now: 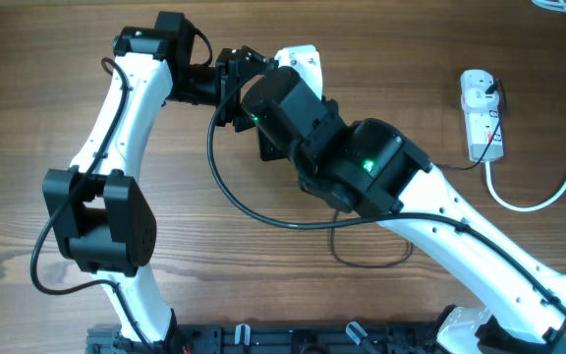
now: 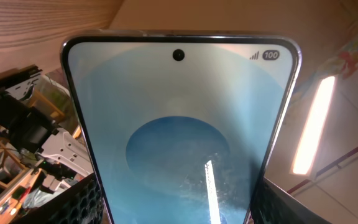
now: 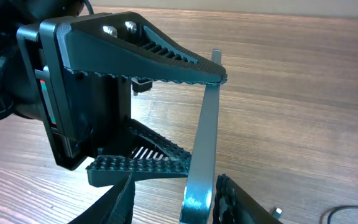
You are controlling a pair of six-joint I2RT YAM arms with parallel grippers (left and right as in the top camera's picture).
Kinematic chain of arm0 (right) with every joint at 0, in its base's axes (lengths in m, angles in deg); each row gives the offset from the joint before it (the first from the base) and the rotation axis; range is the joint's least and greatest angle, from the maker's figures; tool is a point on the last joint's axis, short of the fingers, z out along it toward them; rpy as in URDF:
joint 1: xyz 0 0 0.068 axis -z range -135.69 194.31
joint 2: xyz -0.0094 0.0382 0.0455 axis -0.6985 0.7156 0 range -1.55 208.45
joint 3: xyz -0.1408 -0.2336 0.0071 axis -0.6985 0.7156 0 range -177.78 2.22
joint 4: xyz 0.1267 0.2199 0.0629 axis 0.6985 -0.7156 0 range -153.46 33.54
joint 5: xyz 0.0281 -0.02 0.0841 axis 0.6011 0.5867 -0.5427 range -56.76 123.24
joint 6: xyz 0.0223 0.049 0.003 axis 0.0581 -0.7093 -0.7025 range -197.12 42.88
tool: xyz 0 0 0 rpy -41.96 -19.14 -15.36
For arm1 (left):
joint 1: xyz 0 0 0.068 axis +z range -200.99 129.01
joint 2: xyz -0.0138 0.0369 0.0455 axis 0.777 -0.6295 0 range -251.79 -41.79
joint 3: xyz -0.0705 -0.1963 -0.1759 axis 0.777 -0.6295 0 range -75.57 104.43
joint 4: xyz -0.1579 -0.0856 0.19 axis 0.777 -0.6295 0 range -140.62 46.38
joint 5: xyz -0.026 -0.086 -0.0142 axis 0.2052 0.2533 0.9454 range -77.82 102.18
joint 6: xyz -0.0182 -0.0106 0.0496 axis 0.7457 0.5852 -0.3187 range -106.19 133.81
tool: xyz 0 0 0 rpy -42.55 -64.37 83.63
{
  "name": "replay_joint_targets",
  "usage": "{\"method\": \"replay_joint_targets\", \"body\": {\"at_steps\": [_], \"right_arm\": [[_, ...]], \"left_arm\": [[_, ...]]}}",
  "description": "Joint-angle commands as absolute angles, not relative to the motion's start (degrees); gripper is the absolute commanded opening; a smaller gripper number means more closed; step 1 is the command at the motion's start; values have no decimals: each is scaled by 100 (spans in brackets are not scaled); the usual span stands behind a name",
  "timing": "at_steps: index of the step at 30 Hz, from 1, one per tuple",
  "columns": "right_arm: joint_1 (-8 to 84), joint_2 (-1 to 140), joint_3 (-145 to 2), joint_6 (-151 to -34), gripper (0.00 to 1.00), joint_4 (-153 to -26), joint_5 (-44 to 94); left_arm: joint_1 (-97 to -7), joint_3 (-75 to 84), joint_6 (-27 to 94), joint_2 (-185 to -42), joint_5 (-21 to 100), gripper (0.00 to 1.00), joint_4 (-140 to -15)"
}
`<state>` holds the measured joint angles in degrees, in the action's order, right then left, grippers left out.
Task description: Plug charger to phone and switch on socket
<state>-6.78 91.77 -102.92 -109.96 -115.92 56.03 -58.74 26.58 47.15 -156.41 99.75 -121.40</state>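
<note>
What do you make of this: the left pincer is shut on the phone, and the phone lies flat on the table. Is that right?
Not quite. The left pincer is shut on the phone, but the phone does not lie flat on the table. It is held up on edge, raised off the wood. The right wrist view shows this.
</note>
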Motion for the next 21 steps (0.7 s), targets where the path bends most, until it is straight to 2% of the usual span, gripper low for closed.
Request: {"method": "replay_joint_targets", "body": {"at_steps": [1, 21], "right_arm": [[-689, 9190, -10390, -10926, 44, -11577, 5762], [-689, 9374, -10384, -11020, 44, -11458, 6066]], "left_arm": [[-5858, 2682, 4711, -15427, 10253, 70, -12129], [-5858, 2682, 4709, -15427, 10253, 70, -12148]]}}
